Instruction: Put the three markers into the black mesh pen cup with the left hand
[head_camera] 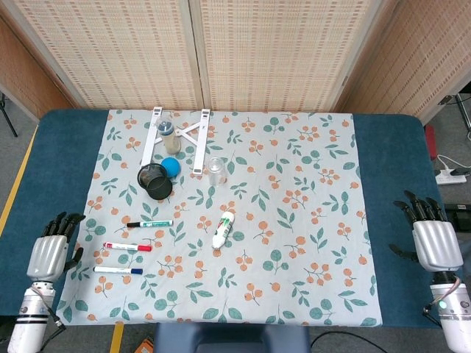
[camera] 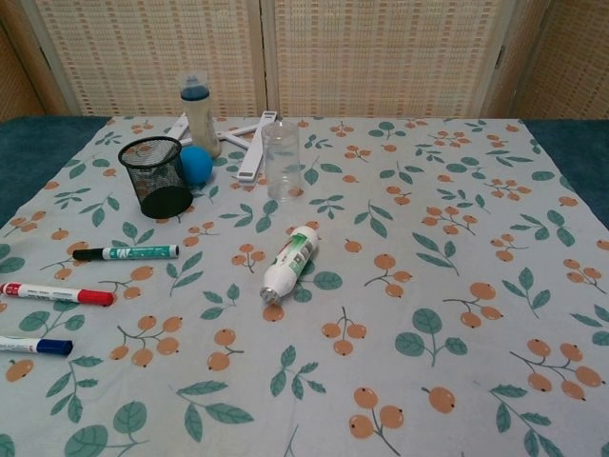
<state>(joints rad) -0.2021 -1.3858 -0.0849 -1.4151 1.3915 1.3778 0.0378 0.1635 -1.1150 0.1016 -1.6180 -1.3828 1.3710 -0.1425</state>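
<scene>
Three markers lie side by side on the floral cloth: a green-labelled one with a black cap [head_camera: 149,223] [camera: 126,253], a red-capped one [head_camera: 127,247] [camera: 55,294] and a blue-capped one [head_camera: 118,271] [camera: 34,346]. The black mesh pen cup [head_camera: 155,182] [camera: 155,176] stands upright behind them. My left hand [head_camera: 48,251] hovers just above the blue table left of the markers, fingers apart, holding nothing. My right hand [head_camera: 433,240] hovers above the table's right edge, also empty with fingers apart. Neither hand shows in the chest view.
A blue ball [head_camera: 171,167] touches the cup's right side. A capped bottle [camera: 198,113], a clear plastic cup [camera: 282,159] and a white folding stand [head_camera: 199,140] sit behind. A white tube [head_camera: 222,229] lies at the cloth's middle.
</scene>
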